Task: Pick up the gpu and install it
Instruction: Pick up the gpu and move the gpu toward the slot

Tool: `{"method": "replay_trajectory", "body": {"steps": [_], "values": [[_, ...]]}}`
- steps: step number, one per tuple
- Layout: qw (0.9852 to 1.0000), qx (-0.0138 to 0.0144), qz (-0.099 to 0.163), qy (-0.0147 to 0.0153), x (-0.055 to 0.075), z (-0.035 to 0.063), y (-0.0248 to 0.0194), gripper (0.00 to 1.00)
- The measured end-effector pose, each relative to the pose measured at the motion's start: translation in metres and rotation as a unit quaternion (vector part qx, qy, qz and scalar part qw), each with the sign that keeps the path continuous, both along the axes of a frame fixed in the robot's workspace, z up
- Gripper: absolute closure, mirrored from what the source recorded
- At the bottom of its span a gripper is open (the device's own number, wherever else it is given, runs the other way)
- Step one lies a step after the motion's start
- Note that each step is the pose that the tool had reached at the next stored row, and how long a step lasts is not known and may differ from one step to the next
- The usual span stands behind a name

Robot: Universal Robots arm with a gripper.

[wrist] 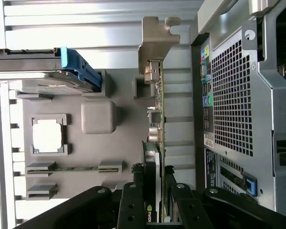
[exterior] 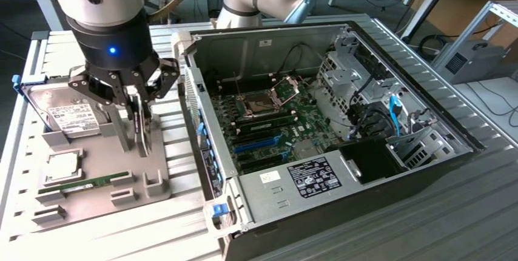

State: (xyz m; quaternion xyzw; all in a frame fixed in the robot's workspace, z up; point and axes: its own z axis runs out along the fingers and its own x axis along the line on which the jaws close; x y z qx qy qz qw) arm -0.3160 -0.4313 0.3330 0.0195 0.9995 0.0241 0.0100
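The gpu [exterior: 144,124] is a thin black card standing on edge over the grey parts tray [exterior: 162,170], to the exterior view's left of the open computer case [exterior: 242,209]. My gripper [exterior: 136,145] reaches straight down and is shut on it, one finger on each flat face. In the wrist view the gpu [wrist: 155,119] runs away from my gripper [wrist: 154,188], its grey metal bracket [wrist: 155,40] at the far end. Whether its lower edge still rests in the tray I cannot tell.
The tray [wrist: 119,152] also holds a silver hard drive in a blue frame [exterior: 69,112], a CPU [exterior: 63,167] and a green RAM stick [exterior: 93,183]. The case lies open with its motherboard [exterior: 267,127] and blue slot [exterior: 259,142] exposed.
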Motion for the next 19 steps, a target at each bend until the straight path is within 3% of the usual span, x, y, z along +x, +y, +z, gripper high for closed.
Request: {"method": "replay_trajectory", "body": {"steps": [4,10,19], "values": [[1.0000,0.0000,0.000,0.0000,0.000,0.0090,0.0000,0.73],[1.0000,0.0000,0.000,0.0000,0.000,0.0310,0.0000,0.73],[1.0000,0.0000,0.000,0.0000,0.000,0.0476,0.0000,0.73]]}}
